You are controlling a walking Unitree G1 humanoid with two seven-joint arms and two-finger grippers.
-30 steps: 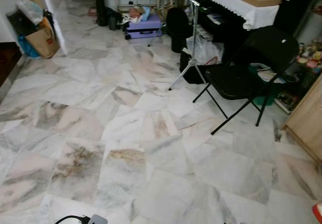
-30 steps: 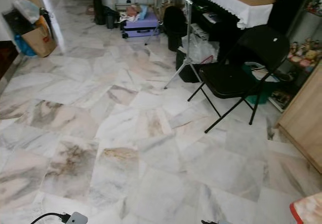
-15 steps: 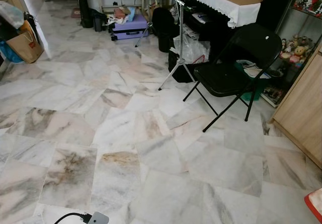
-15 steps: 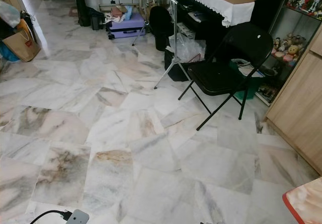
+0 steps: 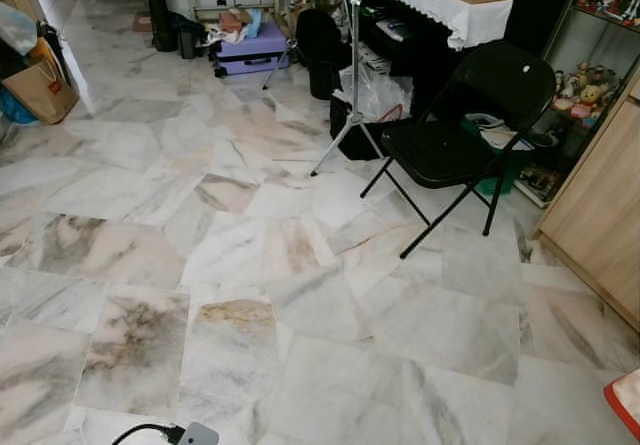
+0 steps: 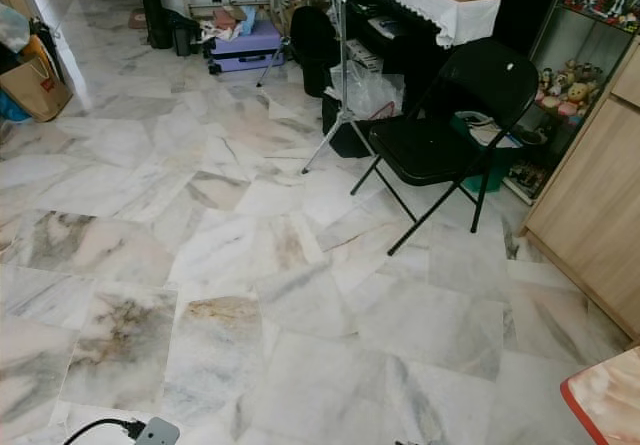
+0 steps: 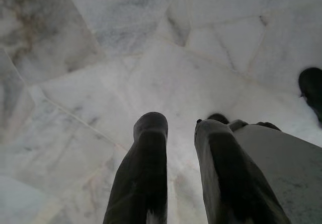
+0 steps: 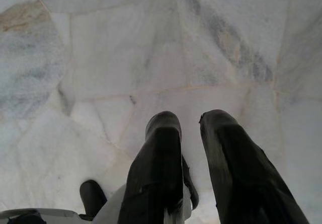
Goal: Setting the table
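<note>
A corner of a table (image 6: 606, 406) with a red rim and a pale marbled top shows at the lower right, close to me. No tableware is in sight. In the left wrist view my left gripper (image 7: 180, 127) hangs over the marble floor, its two black fingers slightly apart with nothing between them. My right gripper (image 8: 190, 124) hangs the same way over the floor in the right wrist view, open and holding nothing.
A black folding chair (image 5: 458, 137) stands ahead on the right beside a metal tripod stand (image 5: 347, 105) and a wooden cabinet (image 5: 600, 215). A purple suitcase (image 5: 251, 49) and a paper bag (image 5: 38, 87) lie farther back. A cable with an adapter (image 5: 196, 433) is part of my own body.
The whole picture has shifted as the camera turned a little to the right and moved; the chair and cabinet now sit further left in view. Nothing in the room has moved.
</note>
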